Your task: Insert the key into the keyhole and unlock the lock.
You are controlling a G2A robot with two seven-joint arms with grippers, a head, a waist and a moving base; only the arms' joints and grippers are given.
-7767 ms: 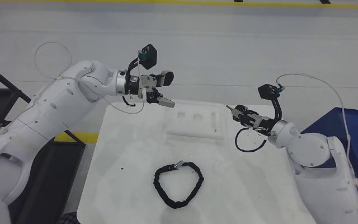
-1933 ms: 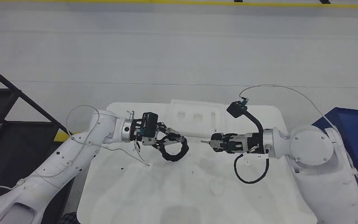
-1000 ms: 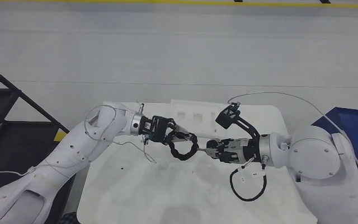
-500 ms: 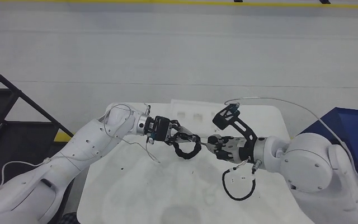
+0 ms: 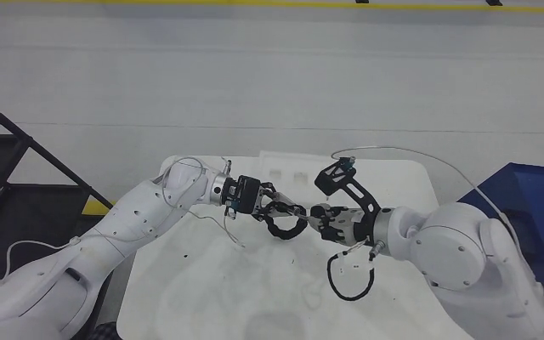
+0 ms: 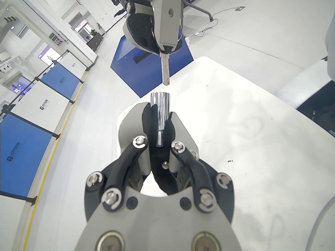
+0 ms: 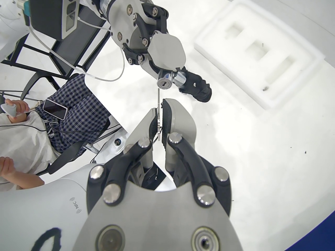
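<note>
A black cable lock (image 5: 283,223) with a shiny metal cylinder (image 6: 159,110) is held above the white table (image 5: 255,297). My left gripper (image 6: 157,116) is shut on the lock just behind that cylinder. Its keyhole end (image 7: 164,82) faces my right gripper (image 7: 159,110), which is shut on a flat silver key (image 6: 165,71). The key's tip (image 7: 158,91) sits just short of the keyhole face, with a small gap between them. In the top view both grippers meet over the table's middle, left gripper (image 5: 276,208) and right gripper (image 5: 313,218).
A white foam tray (image 7: 259,58) with rectangular recesses lies at the table's far side (image 5: 297,174). A loose black cable (image 5: 348,276) hangs under the right arm. A blue panel (image 5: 518,191) stands beyond the table's right edge.
Both arms came together over the table's middle; the lock was lifted off the table, and the gap between key and cylinder has closed to almost nothing.
</note>
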